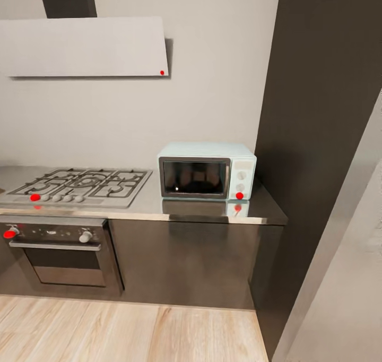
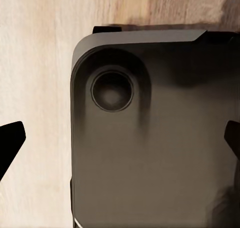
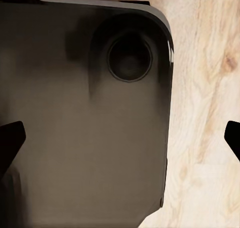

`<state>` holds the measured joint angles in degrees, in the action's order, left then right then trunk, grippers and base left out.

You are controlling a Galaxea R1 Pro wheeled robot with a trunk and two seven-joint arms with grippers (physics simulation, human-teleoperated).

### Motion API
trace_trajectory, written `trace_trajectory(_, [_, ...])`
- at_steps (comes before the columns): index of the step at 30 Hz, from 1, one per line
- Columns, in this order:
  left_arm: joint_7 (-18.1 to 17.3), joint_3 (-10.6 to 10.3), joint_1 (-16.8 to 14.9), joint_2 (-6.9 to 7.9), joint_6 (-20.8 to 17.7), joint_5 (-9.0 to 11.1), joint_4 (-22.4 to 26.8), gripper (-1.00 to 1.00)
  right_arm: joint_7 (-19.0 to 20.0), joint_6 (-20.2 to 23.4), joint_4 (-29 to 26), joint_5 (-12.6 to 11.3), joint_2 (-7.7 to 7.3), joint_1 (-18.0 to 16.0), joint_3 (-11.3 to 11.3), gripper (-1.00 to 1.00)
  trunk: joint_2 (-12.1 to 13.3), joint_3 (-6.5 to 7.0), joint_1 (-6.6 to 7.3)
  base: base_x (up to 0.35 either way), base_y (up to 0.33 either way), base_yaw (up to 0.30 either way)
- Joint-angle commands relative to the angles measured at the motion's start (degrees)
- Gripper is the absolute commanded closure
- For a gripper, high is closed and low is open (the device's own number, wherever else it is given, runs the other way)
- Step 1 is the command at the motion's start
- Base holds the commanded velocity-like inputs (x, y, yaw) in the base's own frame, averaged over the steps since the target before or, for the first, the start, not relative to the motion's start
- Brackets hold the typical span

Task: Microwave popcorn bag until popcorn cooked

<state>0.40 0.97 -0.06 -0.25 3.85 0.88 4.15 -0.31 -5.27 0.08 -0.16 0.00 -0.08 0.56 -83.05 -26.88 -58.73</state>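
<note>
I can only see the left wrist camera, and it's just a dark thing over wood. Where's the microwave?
Observer: The head view shows the microwave on the countertop, right of the hob.
Operator: Is its door open?
Observer: No, the dark glass door is shut.
Operator: What's under the hob?
Observer: An oven, built into the dark cabinets.
Operator: What does the other hand see?
Observer: The right wrist view shows a dark grey rounded block over wood floor, with the fingers spread apart.
</note>
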Motion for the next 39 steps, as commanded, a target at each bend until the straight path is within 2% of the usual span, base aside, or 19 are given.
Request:
trace_trajectory(1, [0.0,0.1,0.0,-0.01,0.2,0.1,0.0,-1.00,0.0,-0.2,0.0,0.0,0.00,0.0,0.1,-1.00,0.0,-0.04,0.00,0.000,0.000,-0.010])
trace_trajectory(15, [0.0,0.1,0.0,-0.01,0.2,0.1,0.0,-1.00,0.0,-0.2,0.0,0.0,0.00,0.0,0.1,-1.00,0.0,-0.04,0.00,0.196,0.159,-0.001])
trace_trajectory(39, [0.0,0.1,0.0,-0.01,0.2,0.1,0.0,-1.00,0.0,0.0,0.0,-0.1,0.09,0.0,0.1,-1.00,0.0,-0.04,0.00,0.005,0.002,-0.037])
